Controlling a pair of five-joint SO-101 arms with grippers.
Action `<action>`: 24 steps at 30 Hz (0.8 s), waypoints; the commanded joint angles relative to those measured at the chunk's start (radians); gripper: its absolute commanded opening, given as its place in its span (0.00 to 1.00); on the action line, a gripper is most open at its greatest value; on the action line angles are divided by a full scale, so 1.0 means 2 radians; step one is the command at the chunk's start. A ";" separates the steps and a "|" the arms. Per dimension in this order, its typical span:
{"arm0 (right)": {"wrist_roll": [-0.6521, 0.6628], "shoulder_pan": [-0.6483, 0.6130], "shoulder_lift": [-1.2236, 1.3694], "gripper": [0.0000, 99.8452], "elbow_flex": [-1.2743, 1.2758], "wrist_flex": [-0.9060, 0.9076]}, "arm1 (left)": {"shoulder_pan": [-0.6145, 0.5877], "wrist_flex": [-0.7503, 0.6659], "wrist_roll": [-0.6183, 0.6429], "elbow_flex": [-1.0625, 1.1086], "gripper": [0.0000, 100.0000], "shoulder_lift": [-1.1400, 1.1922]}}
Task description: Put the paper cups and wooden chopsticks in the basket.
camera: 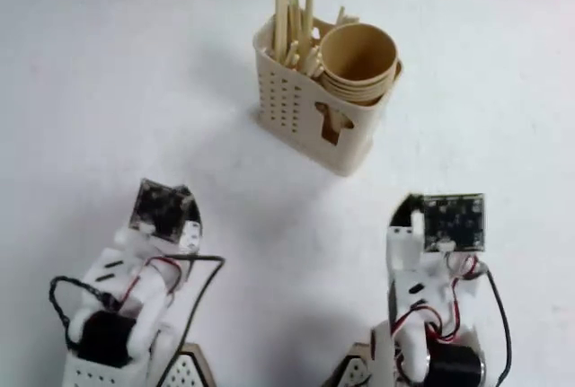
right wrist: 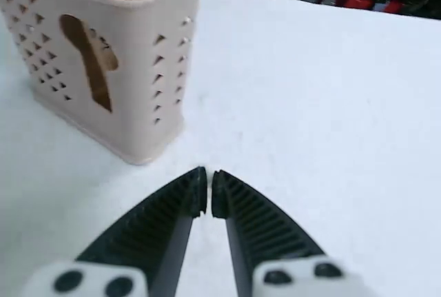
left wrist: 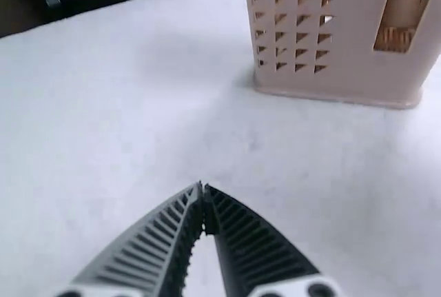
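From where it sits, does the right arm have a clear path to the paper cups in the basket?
Probably yes: bare table lies between the shut right tool and the basket, and the paper cups stand out of its open top.

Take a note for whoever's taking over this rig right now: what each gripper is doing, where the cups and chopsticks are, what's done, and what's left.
Left gripper: shut, empty, over the table, apart from the basket.
Right gripper: shut, empty, also apart from the basket.
Paper cups: stacked, standing in the basket.
Wooden chopsticks: upright in the basket beside the cups.
Done: cups and chopsticks are in the basket.
Left: likely nothing, judging from these views.
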 commanded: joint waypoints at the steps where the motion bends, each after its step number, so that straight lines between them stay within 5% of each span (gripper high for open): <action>1: 0.002 0.026 0.003 0.03 0.026 0.002 | -0.004 -0.015 -0.004 0.015 0.03 -0.008; 10: 0.002 0.027 0.003 0.03 0.121 0.002 | -0.003 -0.015 -0.004 0.108 0.03 -0.008; 24: 0.005 0.027 0.004 0.03 0.260 -0.013 | -0.003 0.031 -0.003 0.111 0.03 -0.007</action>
